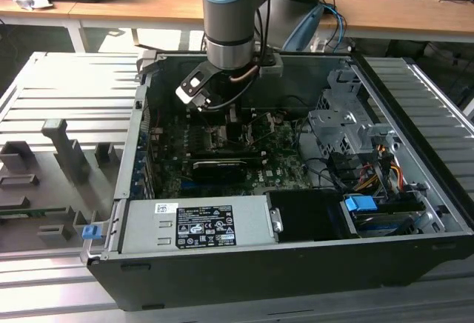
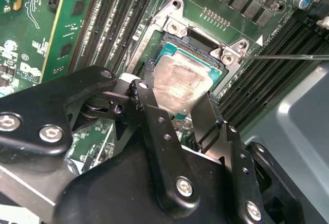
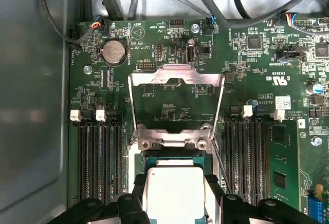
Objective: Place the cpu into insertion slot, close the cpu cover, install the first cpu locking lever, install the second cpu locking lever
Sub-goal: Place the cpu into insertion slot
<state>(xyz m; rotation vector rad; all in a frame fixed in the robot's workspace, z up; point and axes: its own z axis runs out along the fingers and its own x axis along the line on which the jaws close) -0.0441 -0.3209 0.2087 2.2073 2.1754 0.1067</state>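
The cpu, a small square chip with a dull silvery face, sits between my gripper's two black fingers, which press on its opposite edges. It hangs level just over the insertion slot, whose black and teal frame shows around it. In the first wrist view the cpu is again between the gripper's fingers above the insertion slot. The cpu cover is swung open, lying back over the board beyond the slot. A thin wire lever stands free beside the slot. The arm reaches down into the case.
Rows of black memory slots flank the socket on both sides. The grey power supply box fills the near side of the case, a drive cage stands on the exterior view's right. Cables run along the board's edge.
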